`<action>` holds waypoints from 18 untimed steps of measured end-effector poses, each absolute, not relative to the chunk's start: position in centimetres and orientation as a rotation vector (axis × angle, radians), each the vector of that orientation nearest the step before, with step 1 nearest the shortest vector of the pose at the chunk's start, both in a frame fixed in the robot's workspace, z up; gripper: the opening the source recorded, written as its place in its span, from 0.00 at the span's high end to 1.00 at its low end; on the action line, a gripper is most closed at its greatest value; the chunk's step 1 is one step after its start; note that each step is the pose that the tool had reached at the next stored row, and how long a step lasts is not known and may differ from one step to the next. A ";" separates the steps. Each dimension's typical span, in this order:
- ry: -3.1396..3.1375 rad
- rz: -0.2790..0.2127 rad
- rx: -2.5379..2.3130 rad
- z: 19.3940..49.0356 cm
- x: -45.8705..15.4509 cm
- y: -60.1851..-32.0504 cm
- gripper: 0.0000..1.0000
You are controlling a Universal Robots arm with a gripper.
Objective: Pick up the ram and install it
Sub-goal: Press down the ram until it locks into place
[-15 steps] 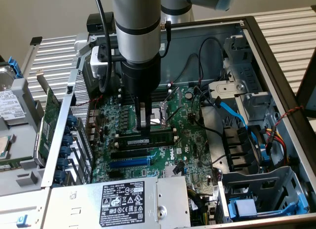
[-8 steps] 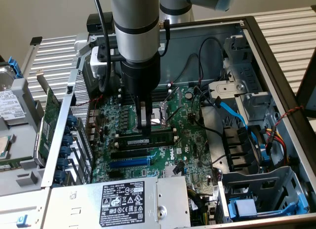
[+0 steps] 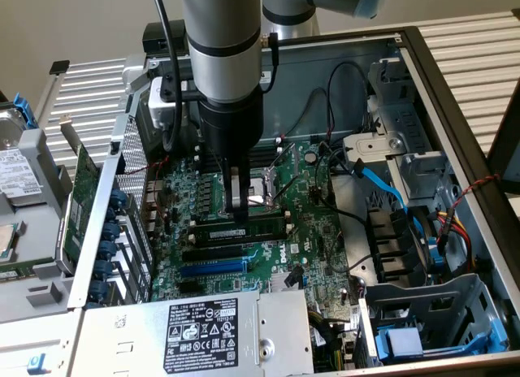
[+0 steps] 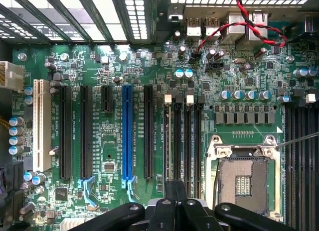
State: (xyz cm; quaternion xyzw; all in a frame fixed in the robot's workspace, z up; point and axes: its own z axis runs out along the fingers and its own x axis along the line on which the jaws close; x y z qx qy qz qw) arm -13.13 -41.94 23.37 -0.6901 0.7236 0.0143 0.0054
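ram (image 3: pixel 244 230) seated in slot, closed tool (image 3: pixel 239 214) just above

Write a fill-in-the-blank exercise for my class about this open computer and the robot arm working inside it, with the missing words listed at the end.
1. The gripper hangs right above the ram, and its fingers are ____.
2. The ram stands in a memory slot next to the open, empty ____ socket.
3. Among the black expansion slots, one long slot is coloured ____.
4. At the near edge of the case lies the power supply, which carries a ____ label with white print.

Missing words: shut; processor; blue; black
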 end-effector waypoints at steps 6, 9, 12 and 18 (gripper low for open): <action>2.266 0.043 -2.161 23.2 -13.2 -41.9 0.89; 2.266 0.041 -2.161 23.1 -13.2 -41.9 0.89; 2.267 0.040 -2.162 23.0 -13.2 -42.0 0.89; 2.266 0.040 -2.161 22.9 -13.2 -42.0 0.89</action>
